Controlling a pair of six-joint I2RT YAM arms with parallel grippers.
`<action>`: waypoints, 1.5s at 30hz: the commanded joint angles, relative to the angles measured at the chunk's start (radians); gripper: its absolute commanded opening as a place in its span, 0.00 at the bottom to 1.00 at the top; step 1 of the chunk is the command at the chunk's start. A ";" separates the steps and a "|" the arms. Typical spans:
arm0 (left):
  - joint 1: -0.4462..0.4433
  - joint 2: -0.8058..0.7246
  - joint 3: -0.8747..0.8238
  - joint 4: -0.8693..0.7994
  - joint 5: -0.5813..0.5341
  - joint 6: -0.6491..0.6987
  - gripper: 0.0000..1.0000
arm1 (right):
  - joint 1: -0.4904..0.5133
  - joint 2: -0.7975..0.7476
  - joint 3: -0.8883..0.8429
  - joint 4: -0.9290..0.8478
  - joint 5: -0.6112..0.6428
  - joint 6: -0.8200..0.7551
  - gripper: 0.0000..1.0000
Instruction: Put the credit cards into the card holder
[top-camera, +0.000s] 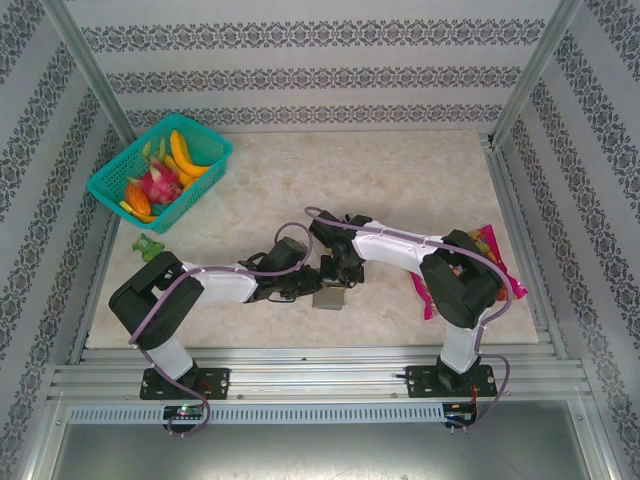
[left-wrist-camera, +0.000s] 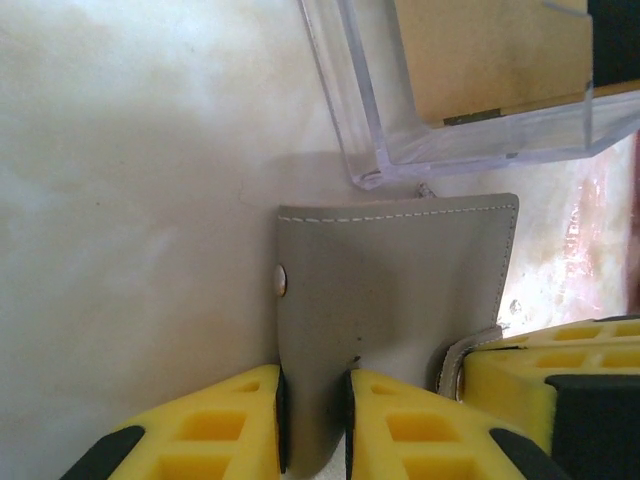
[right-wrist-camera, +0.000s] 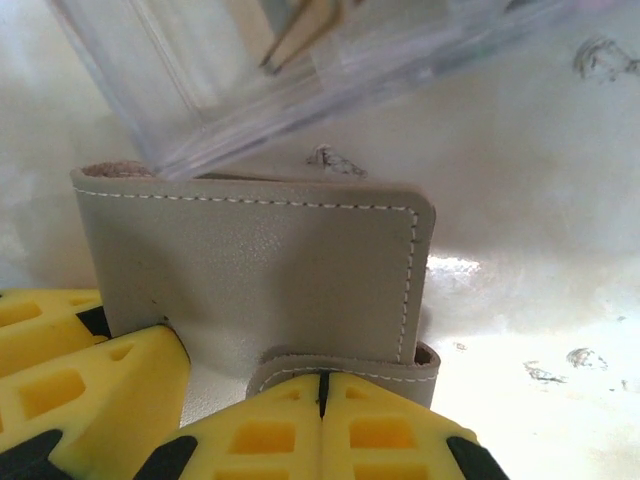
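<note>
**A:** Across the table (top-camera: 400, 180), begin wide: note the green basket (top-camera: 196, 132) in the far left corner and the candy bag (top-camera: 508, 272) by the right edge. Well apart from the work; leave both alone.

**B:** Understood. Closer in?

**A:** Near the middle of the table, find the clear tray (left-wrist-camera: 480, 140) with the credit cards (left-wrist-camera: 490, 60) sitting inside, not yet moved over. Just beside its corner, find the card holder (left-wrist-camera: 390, 300), grey and stitched, caught between both arms.

**B:** Gripped how?

**A:** Read the left gripper (left-wrist-camera: 315, 425) as pinching the holder's main panel at one edge. Read the right gripper (right-wrist-camera: 320, 420) as pressed together on the small flap (right-wrist-camera: 345, 362), right next to the left fingertips (right-wrist-camera: 90, 370).

**B:** So, probably opening the holder?

**A:** Seems so. Hold the panel firm on the left. Peel the flap slowly on the right, along the arc of its fold, away from the snap (left-wrist-camera: 280, 281). Avoid tugging straight out: risks sliding the leather free of either pinch. Steer clear of the tray wall too, so close by. Stop once open wide enough for a card edge.
</note>
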 joint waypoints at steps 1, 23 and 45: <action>-0.028 0.082 -0.048 0.042 0.044 -0.038 0.23 | 0.069 0.199 -0.042 0.072 -0.034 0.015 0.04; 0.040 -0.365 0.079 -0.467 -0.480 0.190 0.65 | -0.404 -0.905 -0.523 0.493 0.675 -0.572 0.86; 0.461 -0.573 -0.289 0.091 -0.931 0.895 1.00 | -0.710 -0.331 -0.884 1.822 0.233 -0.813 0.91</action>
